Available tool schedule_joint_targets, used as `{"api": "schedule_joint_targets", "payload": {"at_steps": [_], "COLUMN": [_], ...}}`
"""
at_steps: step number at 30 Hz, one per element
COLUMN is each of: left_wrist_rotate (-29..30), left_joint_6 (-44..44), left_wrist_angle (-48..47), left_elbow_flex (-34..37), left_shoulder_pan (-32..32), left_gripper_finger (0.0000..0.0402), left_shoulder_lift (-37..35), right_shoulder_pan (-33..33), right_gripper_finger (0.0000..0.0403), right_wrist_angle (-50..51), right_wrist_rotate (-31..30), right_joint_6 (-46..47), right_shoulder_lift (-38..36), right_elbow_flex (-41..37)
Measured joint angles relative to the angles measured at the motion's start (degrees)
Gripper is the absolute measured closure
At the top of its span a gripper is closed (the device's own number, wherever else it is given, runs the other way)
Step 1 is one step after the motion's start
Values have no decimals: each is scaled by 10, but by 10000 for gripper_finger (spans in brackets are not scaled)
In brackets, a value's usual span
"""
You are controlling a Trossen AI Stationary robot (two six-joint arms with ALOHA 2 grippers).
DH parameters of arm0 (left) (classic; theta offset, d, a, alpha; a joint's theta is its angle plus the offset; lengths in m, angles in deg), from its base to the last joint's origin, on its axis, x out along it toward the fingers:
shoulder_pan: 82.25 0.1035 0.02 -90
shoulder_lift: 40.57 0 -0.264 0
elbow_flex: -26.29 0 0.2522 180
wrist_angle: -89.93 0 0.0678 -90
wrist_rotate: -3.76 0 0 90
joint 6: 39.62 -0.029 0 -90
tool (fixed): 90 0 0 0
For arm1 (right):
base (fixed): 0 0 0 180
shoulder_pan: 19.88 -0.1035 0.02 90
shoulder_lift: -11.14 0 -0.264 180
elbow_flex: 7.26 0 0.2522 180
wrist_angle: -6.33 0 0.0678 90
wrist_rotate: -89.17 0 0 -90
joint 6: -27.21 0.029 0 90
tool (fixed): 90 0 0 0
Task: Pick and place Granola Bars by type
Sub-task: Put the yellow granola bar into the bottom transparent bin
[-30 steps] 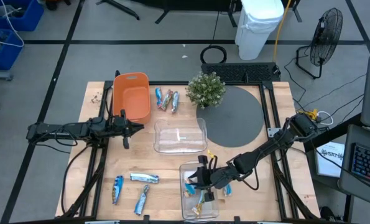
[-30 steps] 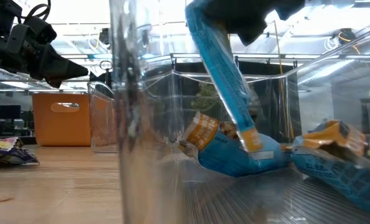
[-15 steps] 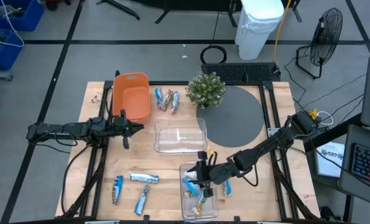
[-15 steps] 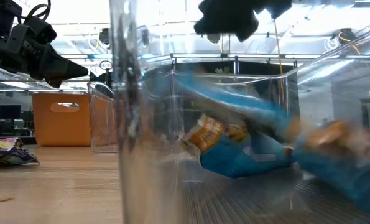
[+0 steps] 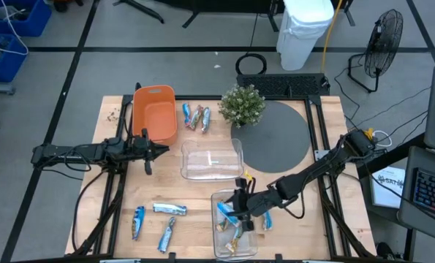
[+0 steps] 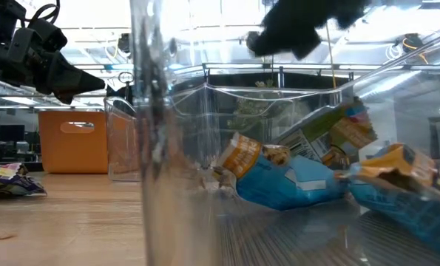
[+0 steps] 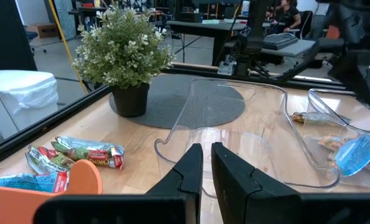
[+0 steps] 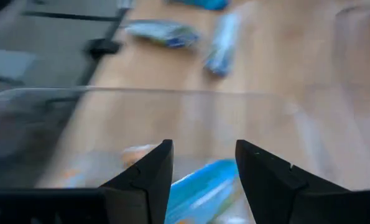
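Several blue granola bars (image 5: 230, 220) lie in the near clear bin (image 5: 218, 245). The low view shows one of them (image 6: 325, 142) lying tilted on top of the others (image 6: 286, 185). My right gripper (image 5: 239, 208) hovers open just above this bin, its fingers (image 8: 148, 177) apart, with a blue bar (image 8: 200, 190) below them. More bars lie at the near left (image 5: 162, 219), beside the orange bin (image 5: 195, 117), and one lies right of the near bin (image 5: 267, 222). My left gripper (image 5: 153, 153) waits shut at the table's left, next to the orange bin (image 5: 153, 113).
An empty clear bin (image 5: 212, 159) stands mid-table, and the left wrist view shows it too (image 7: 234, 149). A potted plant (image 5: 243, 106) stands on the far edge of a round grey mat (image 5: 279, 139). Bare wood lies between the bins and the near-left bars.
My right gripper has let go of a blue bar that hung upright from it inside the near clear bin. The bar has fallen and now lies tilted on the other bars. The gripper has shifted slightly sideways, staying at about the same height over the bars.
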Motion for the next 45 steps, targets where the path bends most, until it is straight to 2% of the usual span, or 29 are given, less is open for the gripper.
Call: {"api": "schedule_joint_targets", "payload": {"at_steps": [2,4,10,17,22,27,32,36,40,45], "left_wrist_rotate": [0,0,0,0,0,0,0,0,0,0], "left_joint_6": [0,0,0,0,0,0,0,0,0,0], "left_wrist_angle": [0,0,0,0,0,0,0,0,0,0], "left_elbow_flex": [0,0,0,0,0,0,0,0,0,0], "left_shoulder_pan": [0,0,0,0,0,0,0,0,0,0], "left_gripper_finger": [364,364,364,364,364,364,364,364,364,364], "left_shoulder_lift": [0,0,0,0,0,0,0,0,0,0], "right_shoulder_pan": [-1,-6,-39,-104,-127,-126,-109,-94,-86,-79], "right_gripper_finger": [239,239,239,249,254,257,257,257,257,257], "right_wrist_angle": [14,45,169,382,457,412,324,211,135,131], "right_wrist_rotate": [59,93,87,-88,-128,-142,-80,-24,7,6], "right_joint_6": [36,68,153,371,514,585,628,626,607,597], "right_shoulder_lift": [-28,-64,-170,-224,-210,-203,-203,-203,-203,-203], "right_elbow_flex": [1,1,1,1,-15,-94,-184,-242,-267,-267]}}
